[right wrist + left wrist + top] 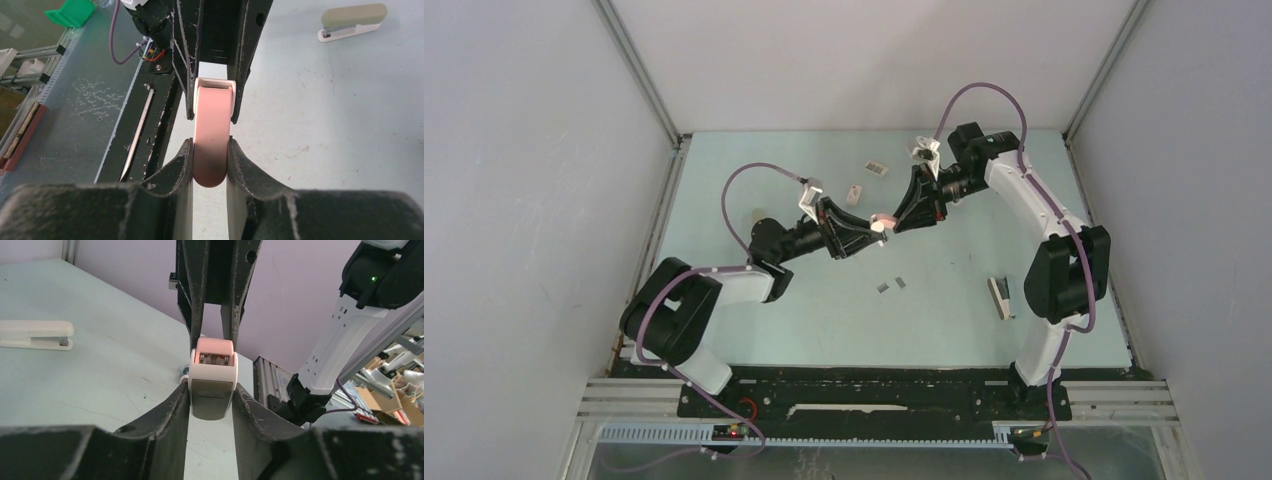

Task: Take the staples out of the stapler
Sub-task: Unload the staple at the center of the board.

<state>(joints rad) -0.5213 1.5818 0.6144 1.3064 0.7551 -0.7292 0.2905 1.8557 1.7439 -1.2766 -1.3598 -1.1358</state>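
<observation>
A small pink and white stapler point(882, 222) hangs above the middle of the table, held from both ends. My left gripper point(211, 390) has its jaws against the two sides of the stapler point(212, 372), at the end with the grey underside. My right gripper point(210, 145) is shut on the rounded pink end of the stapler point(212, 120). A metal part shows in the slot at the stapler's front, in the left wrist view. Two short grey staples strips point(891, 285) lie on the table just in front of the grippers.
A grey and white stapler point(1000, 297) lies near the right arm. Another pale stapler point(756, 215) lies beyond the left arm. A small white box point(854, 194) and a striped strip point(877, 169) sit behind the grippers. Walls close in the table point(944, 320).
</observation>
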